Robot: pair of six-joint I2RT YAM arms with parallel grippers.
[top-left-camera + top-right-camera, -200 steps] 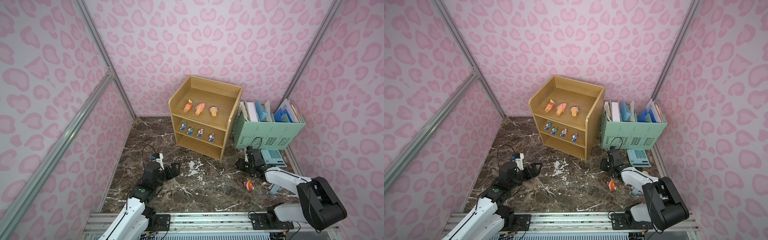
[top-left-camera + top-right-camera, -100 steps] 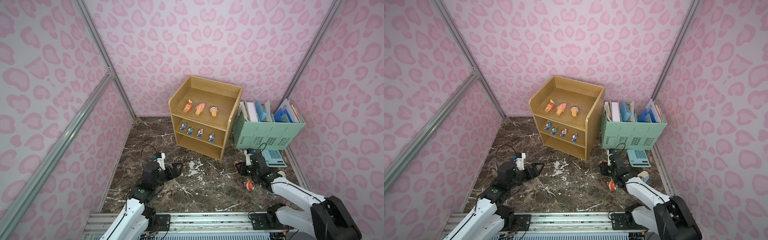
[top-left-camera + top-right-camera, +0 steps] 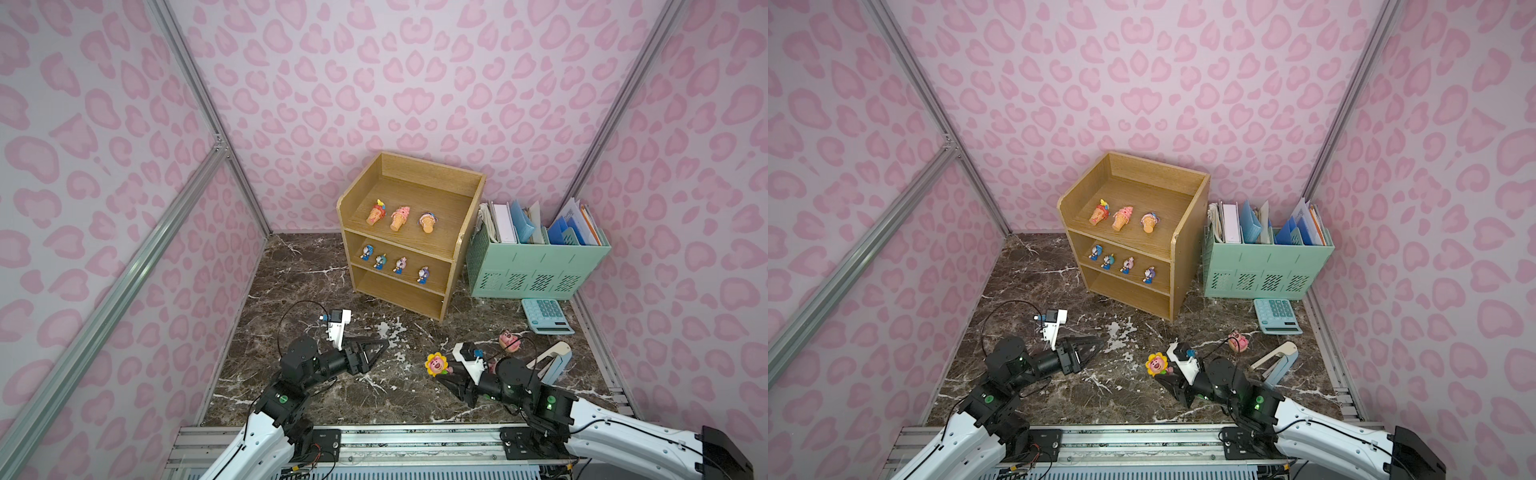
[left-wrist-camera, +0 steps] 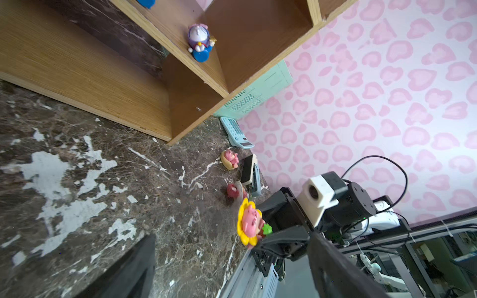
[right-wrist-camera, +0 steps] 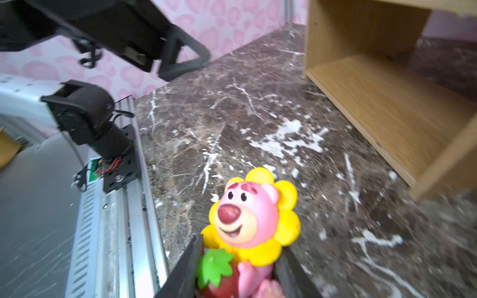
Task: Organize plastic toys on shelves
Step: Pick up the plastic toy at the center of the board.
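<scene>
The wooden shelves stand at the back. Three orange cone toys lie on the top tier, and several blue-white figures stand on the middle tier. My right gripper is shut on a pink bear toy with yellow petals, well above the marble. A second pink toy sits on the table. Another is half hidden behind the right arm. My left gripper is open, holds nothing and points to the right.
A mint file organizer with papers stands right of the shelves. A mint calculator lies in front of it. A pale blue stapler lies near the right arm. Pink walls enclose the marble table.
The right arm has swung back from near the calculator. Its gripper has taken hold of the petal bear and carried it left. The left gripper has risen and moved to the right.
</scene>
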